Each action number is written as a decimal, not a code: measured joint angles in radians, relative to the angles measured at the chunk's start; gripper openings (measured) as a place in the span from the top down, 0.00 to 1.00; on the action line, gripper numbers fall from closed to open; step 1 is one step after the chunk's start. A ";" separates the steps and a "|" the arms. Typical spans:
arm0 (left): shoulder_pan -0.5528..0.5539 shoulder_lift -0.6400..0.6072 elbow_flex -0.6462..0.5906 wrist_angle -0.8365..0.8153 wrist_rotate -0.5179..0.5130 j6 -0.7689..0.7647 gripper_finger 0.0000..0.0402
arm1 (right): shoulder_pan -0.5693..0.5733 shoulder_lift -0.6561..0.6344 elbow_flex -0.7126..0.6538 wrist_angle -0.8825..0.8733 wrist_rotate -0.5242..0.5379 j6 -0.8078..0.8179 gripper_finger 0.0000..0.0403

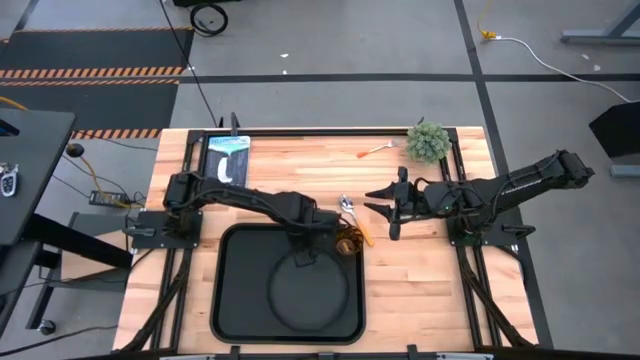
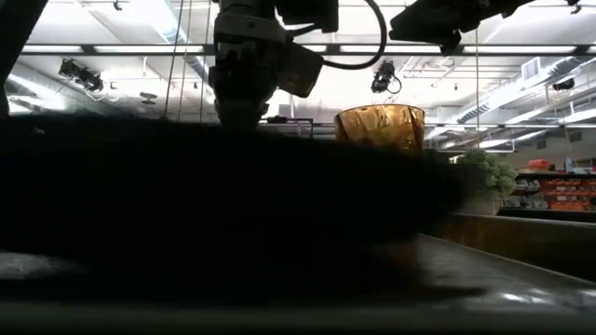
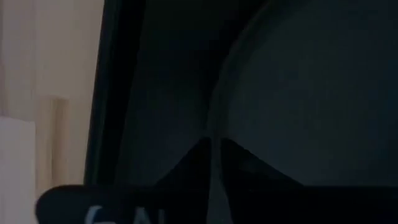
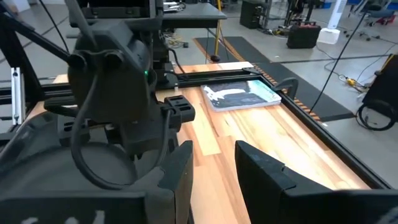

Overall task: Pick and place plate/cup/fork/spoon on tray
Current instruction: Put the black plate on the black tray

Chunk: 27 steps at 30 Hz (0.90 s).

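Left end effector (image 1: 303,252) sat low over the round matte black plate (image 1: 313,290) in the big black rectangular tray (image 1: 235,300), fingers straddling its rim w/ a slight gap, probably letting go. Right end effector (image 1: 392,212) waited half-open, empty, above the desk (image 1: 420,290).

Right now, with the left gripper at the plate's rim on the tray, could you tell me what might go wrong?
The left gripper sits at the rim of the round matte black plate on the large black rectangular tray; lifting away could drag the plate. The translucent amber cup stands right beside that arm, at the tray's corner, and might get knocked.
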 joint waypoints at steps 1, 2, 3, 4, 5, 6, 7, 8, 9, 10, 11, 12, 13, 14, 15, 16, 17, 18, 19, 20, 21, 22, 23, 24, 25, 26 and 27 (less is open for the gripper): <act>-0.003 0.000 0.000 0.005 -0.016 -0.002 0.89 | 0.001 0.000 0.000 0.000 0.000 0.003 0.69; -0.007 0.000 0.000 0.006 -0.044 -0.010 0.89 | 0.003 0.000 0.000 0.000 0.000 0.005 0.69; -0.011 0.000 0.000 0.005 -0.080 -0.020 0.88 | 0.004 0.000 0.000 0.000 0.000 0.009 0.69; -0.015 0.000 0.000 0.002 -0.114 -0.024 0.87 | 0.004 0.000 0.000 0.000 0.000 0.013 0.69; -0.018 0.000 0.000 -0.001 -0.139 -0.021 0.86 | 0.004 0.000 0.000 0.000 -0.001 0.019 0.69; -0.022 0.000 0.000 -0.002 -0.161 -0.012 0.84 | 0.004 0.000 0.000 0.000 0.000 0.027 0.69; -0.025 0.000 0.000 -0.002 -0.177 0.002 0.83 | 0.004 0.000 0.000 0.000 0.000 0.034 0.69; -0.027 0.000 0.000 -0.003 -0.186 0.021 0.81 | 0.004 0.000 0.000 0.000 0.000 0.039 0.69; -0.029 -0.002 0.000 -0.009 -0.195 0.031 0.79 | 0.005 0.000 0.000 0.000 -0.001 0.042 0.69; -0.032 -0.003 0.000 -0.020 -0.205 0.050 0.76 | 0.006 0.000 0.000 0.000 0.000 0.045 0.69; -0.034 -0.009 0.000 -0.039 -0.215 0.065 0.75 | 0.006 0.000 0.000 0.000 -0.001 0.049 0.69; -0.039 -0.018 0.000 -0.070 -0.234 0.083 0.73 | 0.006 0.000 0.000 -0.001 -0.001 0.049 0.69; -0.044 -0.026 0.000 -0.103 -0.260 0.101 0.72 | 0.006 0.000 0.000 -0.001 -0.001 0.049 0.69; -0.052 -0.037 0.001 -0.129 -0.290 0.110 0.71 | 0.006 0.000 0.000 -0.002 -0.001 0.050 0.69; -0.062 -0.045 0.000 -0.157 -0.325 0.113 0.71 | 0.006 0.000 0.000 -0.007 -0.001 0.050 0.69; -0.074 -0.049 0.000 -0.178 -0.361 0.114 0.71 | 0.006 0.000 0.000 -0.010 -0.001 0.050 0.69; -0.089 -0.058 -0.002 -0.192 -0.391 0.114 0.71 | 0.006 0.000 0.000 -0.011 -0.001 0.055 0.69; -0.107 -0.071 -0.015 -0.196 -0.415 0.113 0.71 | 0.006 0.000 0.000 -0.015 0.000 0.062 0.69; -0.124 -0.086 -0.033 -0.182 -0.427 0.114 0.72 | 0.006 0.000 0.000 -0.016 0.001 0.068 0.69; -0.147 -0.112 -0.064 -0.164 -0.431 0.115 0.72 | 0.006 0.000 0.000 -0.015 0.002 0.076 0.69; -0.168 -0.134 -0.100 -0.143 -0.432 0.115 0.73 | 0.006 0.000 0.000 -0.015 0.002 0.083 0.69; -0.188 -0.155 -0.139 -0.115 -0.433 0.113 0.74 | 0.006 0.000 0.000 -0.011 0.002 0.085 0.69; -0.209 -0.180 -0.182 -0.089 -0.435 0.107 0.74 | 0.006 0.000 0.000 -0.006 0.002 0.089 0.69; -0.227 -0.203 -0.221 -0.065 -0.435 0.097 0.75 | 0.006 0.000 0.000 -0.007 0.002 0.091 0.69; -0.243 -0.228 -0.257 -0.049 -0.436 0.080 0.76 | 0.006 0.000 0.000 -0.006 0.002 0.091 0.69; -0.262 -0.260 -0.291 -0.028 -0.437 0.059 0.76 | 0.006 0.000 0.000 -0.003 0.002 0.092 0.69; -0.278 -0.286 -0.323 -0.011 -0.436 0.033 0.77 | 0.006 0.000 0.000 -0.002 0.002 0.091 0.69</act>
